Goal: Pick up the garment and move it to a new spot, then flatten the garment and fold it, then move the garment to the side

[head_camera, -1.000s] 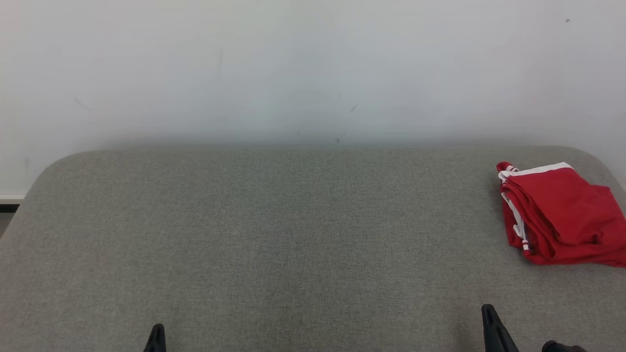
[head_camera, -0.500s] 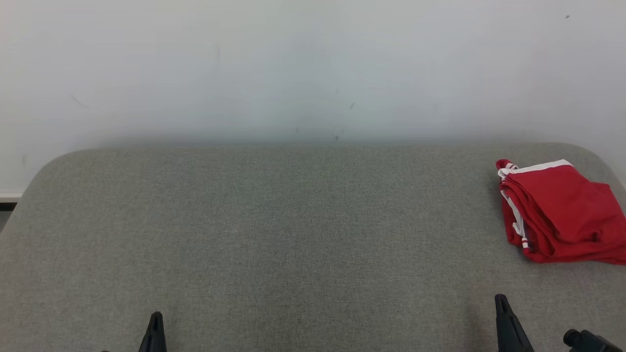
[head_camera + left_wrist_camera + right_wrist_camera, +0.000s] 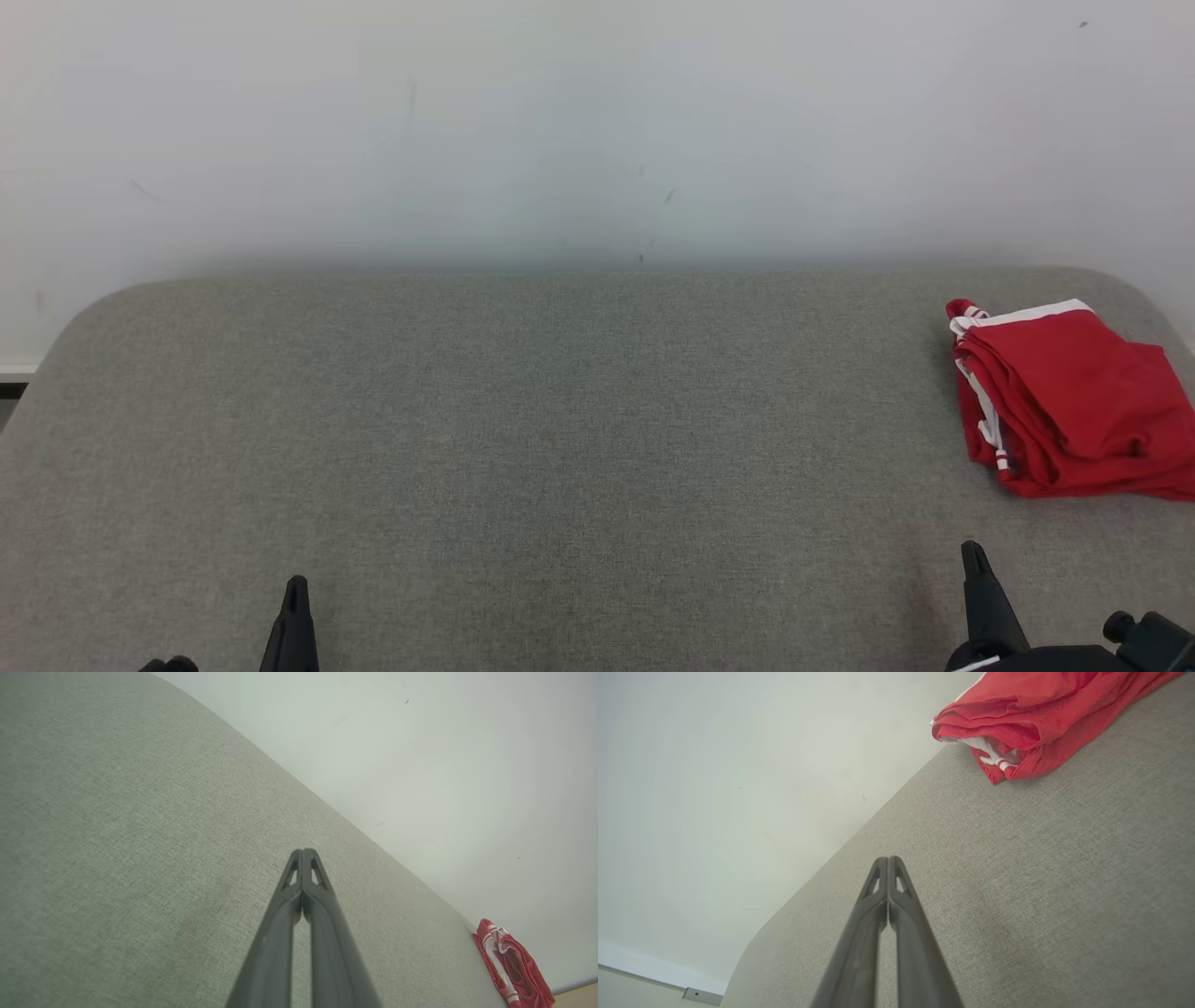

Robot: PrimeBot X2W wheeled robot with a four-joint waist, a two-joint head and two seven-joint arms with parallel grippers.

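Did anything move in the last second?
Both shut grippers crept up the head view: the left gripper straight, the right gripper also rightward, toward the red garment. Nothing grasped or released. The garment lies unmoved on the grey surface; its slight shift is the camera's.

Plain, lab-like room: grey fabric-covered surface (image 3: pixel 560 420) against a bare, scuffed white wall (image 3: pixel 560 112).

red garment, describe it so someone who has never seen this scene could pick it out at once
A wide grey fabric-covered surface stands against a pale wall. Near its far right corner lies the garment, folded into a compact bundle. It is the one bright red thing, with white trim along its edges.
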